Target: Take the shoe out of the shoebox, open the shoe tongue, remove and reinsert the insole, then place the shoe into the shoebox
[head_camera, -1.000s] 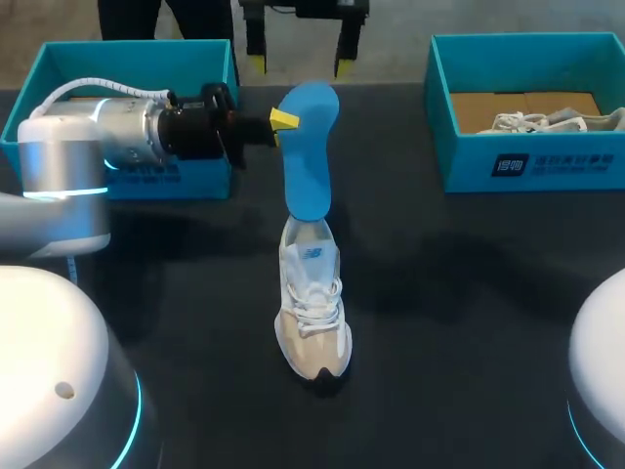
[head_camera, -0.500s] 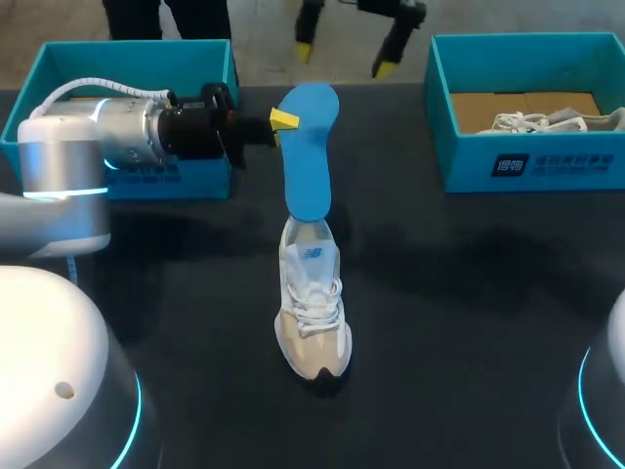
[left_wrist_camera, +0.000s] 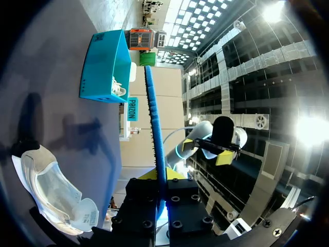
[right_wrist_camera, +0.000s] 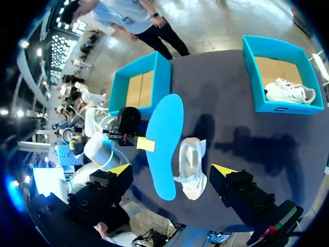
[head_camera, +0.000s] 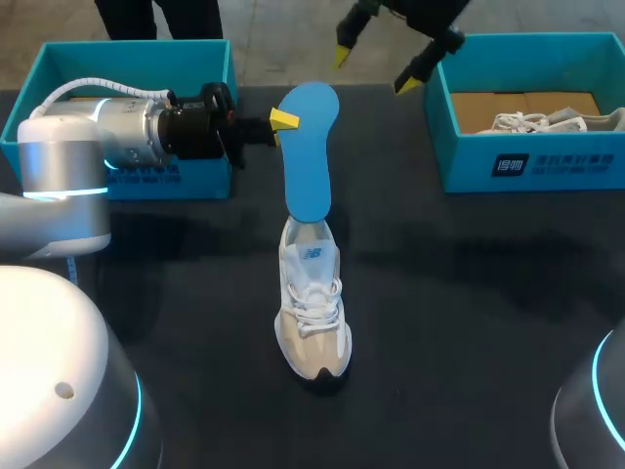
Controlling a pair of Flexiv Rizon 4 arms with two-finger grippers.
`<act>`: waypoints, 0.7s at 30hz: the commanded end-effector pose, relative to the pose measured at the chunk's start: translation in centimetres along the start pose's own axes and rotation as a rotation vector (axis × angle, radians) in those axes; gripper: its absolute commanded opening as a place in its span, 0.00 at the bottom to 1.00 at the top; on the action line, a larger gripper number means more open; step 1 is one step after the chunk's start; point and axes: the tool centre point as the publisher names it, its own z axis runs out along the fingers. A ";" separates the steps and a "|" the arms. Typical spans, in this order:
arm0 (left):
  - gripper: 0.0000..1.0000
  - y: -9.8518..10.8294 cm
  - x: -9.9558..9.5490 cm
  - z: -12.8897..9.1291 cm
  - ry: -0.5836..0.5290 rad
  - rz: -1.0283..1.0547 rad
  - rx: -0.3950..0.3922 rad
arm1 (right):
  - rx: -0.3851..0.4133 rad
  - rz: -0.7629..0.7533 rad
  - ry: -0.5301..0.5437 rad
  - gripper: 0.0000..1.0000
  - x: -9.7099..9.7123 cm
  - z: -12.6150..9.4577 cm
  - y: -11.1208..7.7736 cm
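Observation:
A white and beige shoe (head_camera: 312, 308) stands on the dark table, toe toward me. Above its heel hangs the blue insole (head_camera: 311, 147), tip down at the shoe's opening. My left gripper (head_camera: 280, 121) is shut on the insole's upper edge from the left. In the left wrist view the insole (left_wrist_camera: 154, 128) runs edge-on out of the shut fingers, with the shoe (left_wrist_camera: 51, 190) below. My right gripper (head_camera: 374, 66) hovers open and tilted high over the table's far edge. Its wrist view looks down on the insole (right_wrist_camera: 163, 144), the shoe (right_wrist_camera: 190, 164) and the left gripper (right_wrist_camera: 145, 144).
An empty teal shoebox (head_camera: 137, 49) stands at the back left, behind my left arm. A second teal shoebox (head_camera: 527, 161) at the back right holds another white shoe (head_camera: 557, 120). Both boxes also show in the right wrist view (right_wrist_camera: 141, 87) (right_wrist_camera: 280, 105).
My right gripper has swung rightward along the far edge, toward the right shoebox, and tilted. The left gripper, insole and shoe have kept still.

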 end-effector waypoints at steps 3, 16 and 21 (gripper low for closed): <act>0.00 0.1 0.1 0.0 -0.003 0.000 0.001 | -0.012 0.013 0.378 1.00 -1.8 0.4 -0.8; 0.00 0.1 0.1 0.0 -0.003 0.000 0.001 | 0.028 0.065 0.541 1.00 -3.7 1.5 -0.6; 0.00 0.1 0.1 0.0 -0.003 0.000 0.001 | 0.024 0.088 0.573 1.00 -4.1 2.1 -0.6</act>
